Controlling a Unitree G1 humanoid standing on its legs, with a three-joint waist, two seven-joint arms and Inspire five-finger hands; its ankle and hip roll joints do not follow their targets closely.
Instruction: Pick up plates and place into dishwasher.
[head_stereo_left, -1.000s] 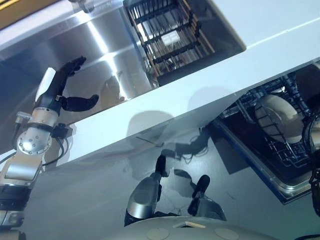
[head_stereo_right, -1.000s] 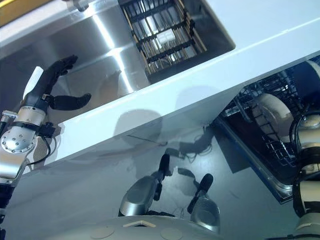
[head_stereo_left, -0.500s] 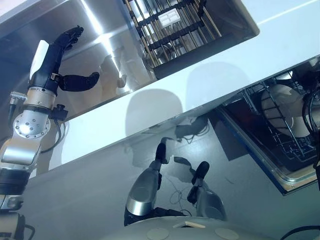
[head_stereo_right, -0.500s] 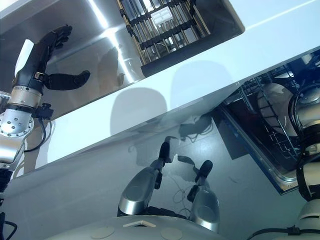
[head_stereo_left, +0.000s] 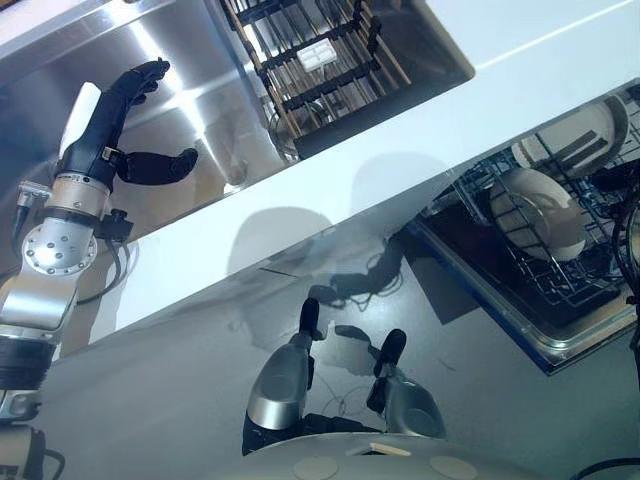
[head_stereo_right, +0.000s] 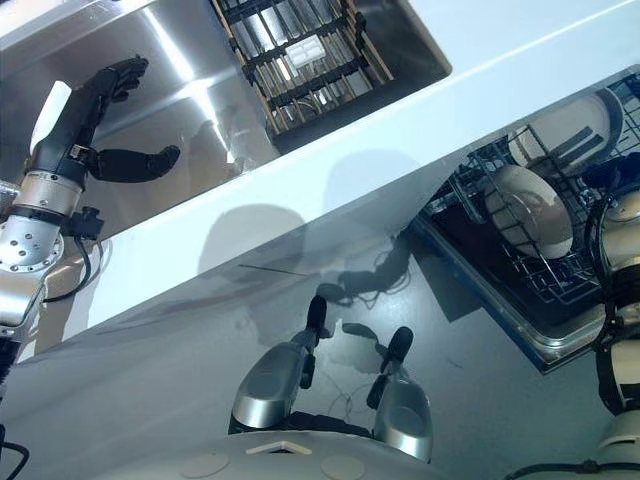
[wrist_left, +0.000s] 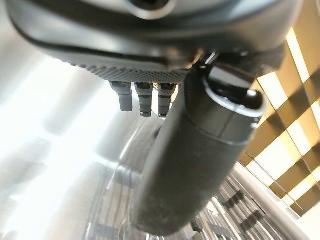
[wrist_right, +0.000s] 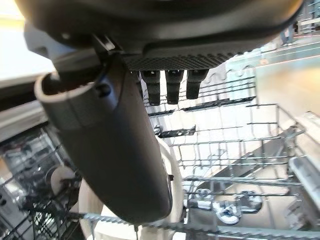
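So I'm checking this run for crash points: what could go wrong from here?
The left hand hangs open and empty over the steel sink; reaching toward the dark rack there, it might clip the sink's wall. In the dishwasher rack two plates stand on edge close together, so the right hand, close above the wires, could knock one over or snag.

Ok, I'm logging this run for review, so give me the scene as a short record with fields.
left hand: open, raised over the sink, holding nothing
right hand: open above the dishwasher rack
plates: two stand on edge in the dishwasher rack
drying rack: sits in the sink, no plates visible in it
counter: white, between the sink and the dishwasher
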